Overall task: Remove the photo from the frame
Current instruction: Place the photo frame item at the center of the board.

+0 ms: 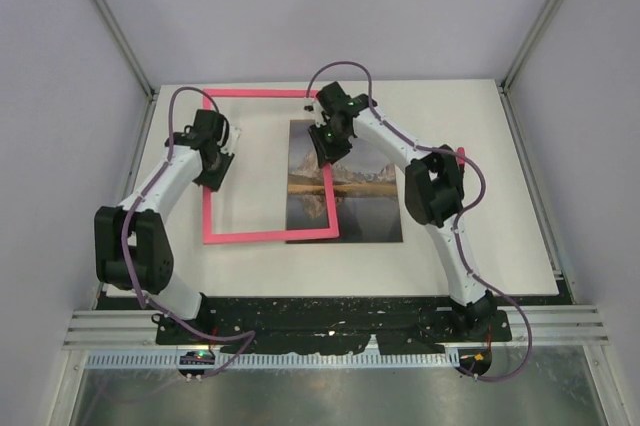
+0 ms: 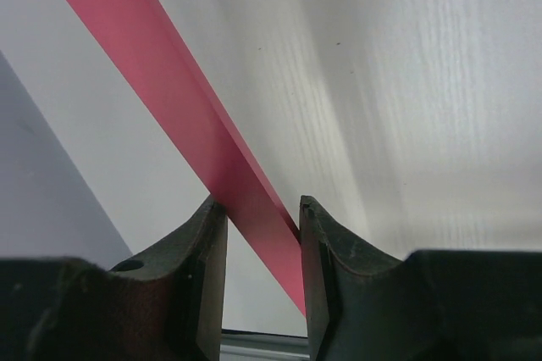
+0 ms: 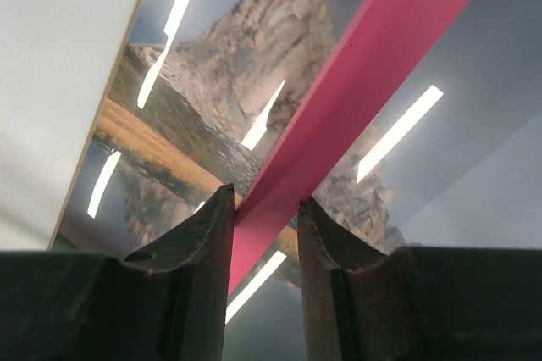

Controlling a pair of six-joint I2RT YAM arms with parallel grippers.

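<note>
The bright-pink frame lies over the left half of the white table, with the photo's left edge showing in its opening. Its right rail crosses the left part of the photo, a mountain mirrored in a lake, which lies flat to the right. My left gripper is shut on the frame's left rail. Its gripper has the rail between both fingers. My right gripper is shut on the right rail. Its gripper sits just above the glossy photo.
The white table is enclosed by grey walls with metal posts at the back corners. A black base plate runs along the near edge. A short pink strip shows beside the right arm's elbow.
</note>
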